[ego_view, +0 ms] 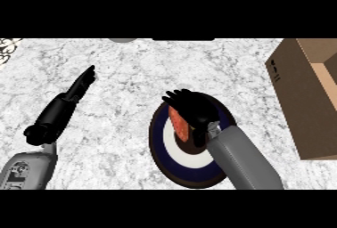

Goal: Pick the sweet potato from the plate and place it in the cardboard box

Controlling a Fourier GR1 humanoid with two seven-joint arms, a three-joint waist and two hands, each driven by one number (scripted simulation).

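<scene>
- Head view, lower right: right grey forearm [242, 158] enters from the bottom edge and slants up-left across the plate.
- Lower left: left grey forearm [27, 168] enters at the bottom corner and continues upward into a black wrist section.
- Plate [160, 149]: round, dark navy rim, white ring and dark centre, lying flat on the marble counter [118, 129] right of centre; its right part is hidden by the right forearm.
- Sweet potato [179, 124]: orange-red, lying on the upper half of the plate, long axis running near to far; its right side is covered by the right hand.
- Right hand [191, 109]: black, set over the sweet potato, fingers stretched out over it from the right with fingertips at the plate's far rim. Whether the sweet potato has left the plate cannot be told.
- Left hand [82, 84]: black, fingers straight and together, pointing up and away over bare counter, holding nothing; well apart from the plate.
- Cardboard box [302, 95]: brown, open at the top, at the right edge, well apart from the plate; partly out of frame.
</scene>
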